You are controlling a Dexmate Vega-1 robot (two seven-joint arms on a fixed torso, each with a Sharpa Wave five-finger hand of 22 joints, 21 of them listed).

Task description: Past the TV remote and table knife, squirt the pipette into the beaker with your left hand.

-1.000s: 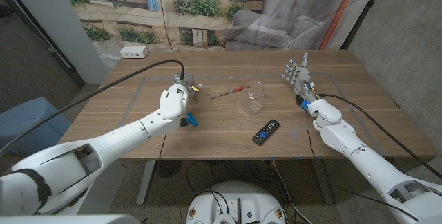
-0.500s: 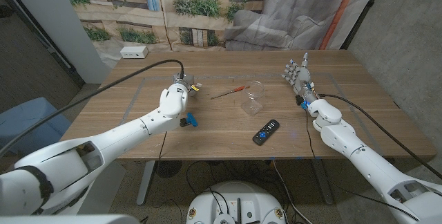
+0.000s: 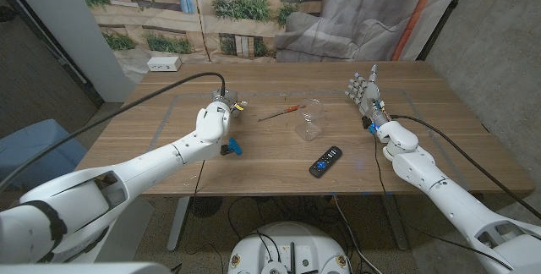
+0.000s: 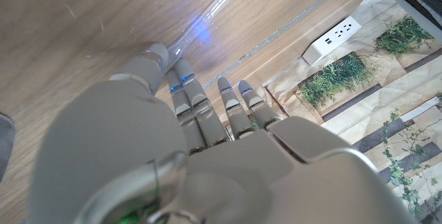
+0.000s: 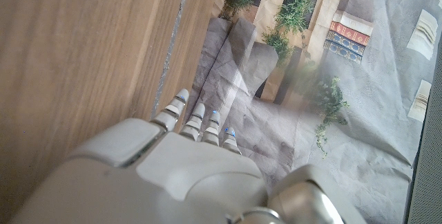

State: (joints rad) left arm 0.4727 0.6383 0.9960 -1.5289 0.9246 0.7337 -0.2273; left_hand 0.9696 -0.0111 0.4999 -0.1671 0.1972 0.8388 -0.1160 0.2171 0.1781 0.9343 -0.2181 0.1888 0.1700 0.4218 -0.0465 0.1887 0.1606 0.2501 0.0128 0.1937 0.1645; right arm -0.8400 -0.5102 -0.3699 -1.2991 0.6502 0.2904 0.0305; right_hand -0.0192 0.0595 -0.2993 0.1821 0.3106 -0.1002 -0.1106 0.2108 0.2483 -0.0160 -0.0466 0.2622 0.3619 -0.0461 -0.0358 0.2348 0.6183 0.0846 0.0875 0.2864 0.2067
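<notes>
Nothing has moved: left hand (image 3: 213, 120) is down at the table, empty, fingers extended; right hand (image 3: 366, 90) upright, spread.

Pipette (image 3: 282, 112) too small to tell bulb from tip, beaker (image 3: 310, 120) rim faint, left hand (image 3: 221, 111) fingertips partly hidden.

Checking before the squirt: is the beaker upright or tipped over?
Upright, as far as the head view shows: the clear beaker stands on the table, mouth up, near the remote.

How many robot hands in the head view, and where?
2. The left robot hand is down at the table left of the clear beaker; the right robot hand stands fingers spread near the table's right side.
</notes>
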